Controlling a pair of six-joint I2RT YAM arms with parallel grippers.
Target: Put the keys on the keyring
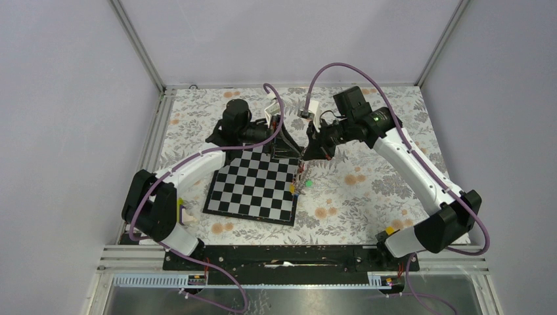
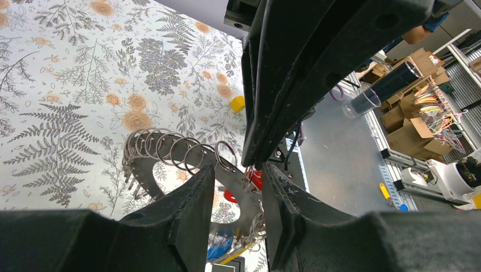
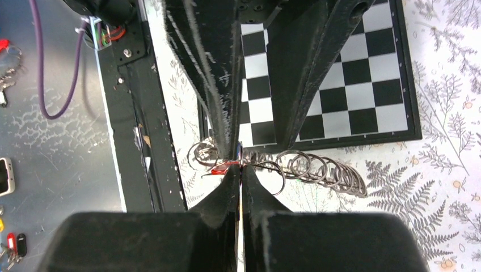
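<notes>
Top external view: both arms reach to the far right corner of the black-and-white chessboard, which lies on the fern-and-flower printed cloth. The left gripper and the right gripper meet there tip to tip, and their bodies hide the keyring in this view. Just below them hangs a cluster of small metal keys with plastic tags. Green, red and yellow specks show, but single keys are too small to separate.

Left wrist view: the large grey metal keyring appears as wire loops fanned out in a row. Its right end is cut off by the right gripper's fingers coming in from above. The left gripper has its jaws spread. A loop and a red tag show in the gap, but contact with either finger cannot be made out. A blue tag is half hidden below.

Right wrist view: the right gripper has its jaws pressed together, pinching the keyring's wire at the end of the coil, just beside the chessboard's edge. The pinch point itself is blurred.
</notes>
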